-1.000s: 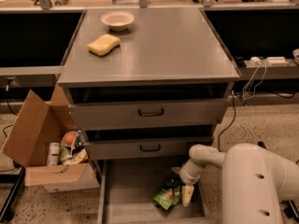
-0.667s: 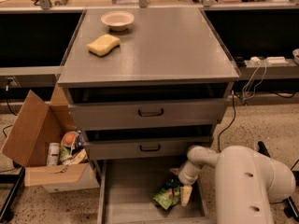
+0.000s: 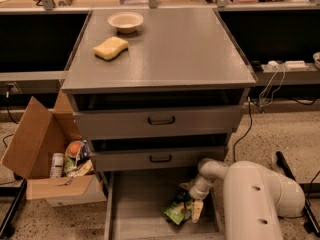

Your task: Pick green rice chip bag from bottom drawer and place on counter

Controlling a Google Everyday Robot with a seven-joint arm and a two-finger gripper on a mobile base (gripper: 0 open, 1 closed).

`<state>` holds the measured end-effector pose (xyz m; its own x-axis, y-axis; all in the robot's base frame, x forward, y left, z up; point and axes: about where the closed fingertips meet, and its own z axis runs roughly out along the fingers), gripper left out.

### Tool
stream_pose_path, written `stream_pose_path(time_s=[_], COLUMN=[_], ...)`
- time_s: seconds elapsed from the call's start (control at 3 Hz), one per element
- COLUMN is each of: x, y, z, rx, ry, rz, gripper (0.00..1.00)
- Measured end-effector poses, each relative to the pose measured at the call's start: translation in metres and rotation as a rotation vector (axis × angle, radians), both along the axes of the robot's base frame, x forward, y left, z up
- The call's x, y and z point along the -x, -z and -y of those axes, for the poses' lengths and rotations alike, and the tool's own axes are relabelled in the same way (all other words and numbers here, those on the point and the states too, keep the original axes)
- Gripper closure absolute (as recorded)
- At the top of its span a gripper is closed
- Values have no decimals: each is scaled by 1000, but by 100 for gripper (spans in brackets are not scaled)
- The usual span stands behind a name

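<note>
The green rice chip bag [image 3: 175, 212] lies crumpled on the floor of the open bottom drawer [image 3: 135, 209], right of its middle. My gripper [image 3: 188, 204] reaches down into the drawer from the right and sits right at the bag's right edge, touching or nearly touching it. My white arm [image 3: 260, 199] fills the lower right of the view and hides the drawer's back right corner. The counter [image 3: 170, 49] is the flat grey cabinet top above.
A yellow sponge [image 3: 110, 48] and a small white bowl [image 3: 125, 20] sit at the counter's back left. Two closed drawers with black handles [image 3: 161, 120] are above the open one. An open cardboard box [image 3: 47, 159] with packets stands at the left on the floor.
My arm's large white housing has shifted a little to the left and closer in. The gripper and the bag stay at about the same spot in the drawer.
</note>
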<state>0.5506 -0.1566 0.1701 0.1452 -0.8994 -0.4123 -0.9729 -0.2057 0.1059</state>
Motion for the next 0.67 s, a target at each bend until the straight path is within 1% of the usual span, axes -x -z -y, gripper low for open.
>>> stream_pose_path(time_s=[0.33,0.67], x=[1,1], y=[16,28], z=[0,3], rx=[1,4], ry=[-2,-1], rz=[-22,-34], gripper=[0,18])
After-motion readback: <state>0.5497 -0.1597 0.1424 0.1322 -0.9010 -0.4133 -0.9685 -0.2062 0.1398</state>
